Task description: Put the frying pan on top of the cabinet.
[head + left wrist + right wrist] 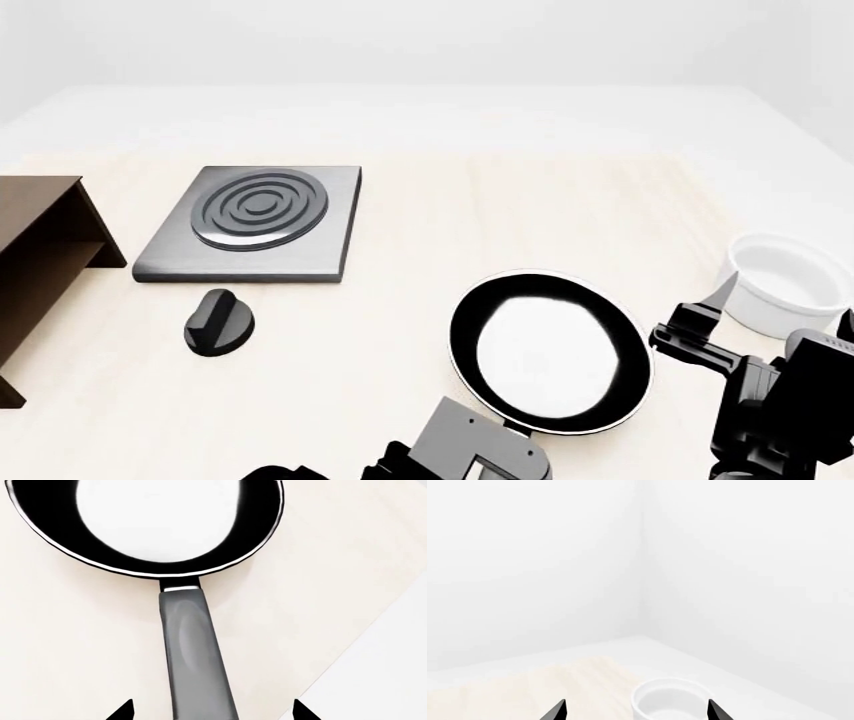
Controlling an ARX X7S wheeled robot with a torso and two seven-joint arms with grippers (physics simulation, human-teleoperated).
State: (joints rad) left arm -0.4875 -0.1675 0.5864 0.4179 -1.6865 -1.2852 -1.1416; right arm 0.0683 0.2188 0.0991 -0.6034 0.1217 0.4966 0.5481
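Straddling frying pan (160,525) handle, left claw (212,711) spread wide, cabinet (34,260) far left

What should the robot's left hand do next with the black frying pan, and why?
Probably ease the left gripper down and shut it on the long dark grey handle. Its fingertips stand open on either side of that handle, and the round black frying pan lies on the pale table, far from the dark brown wooden cabinet.
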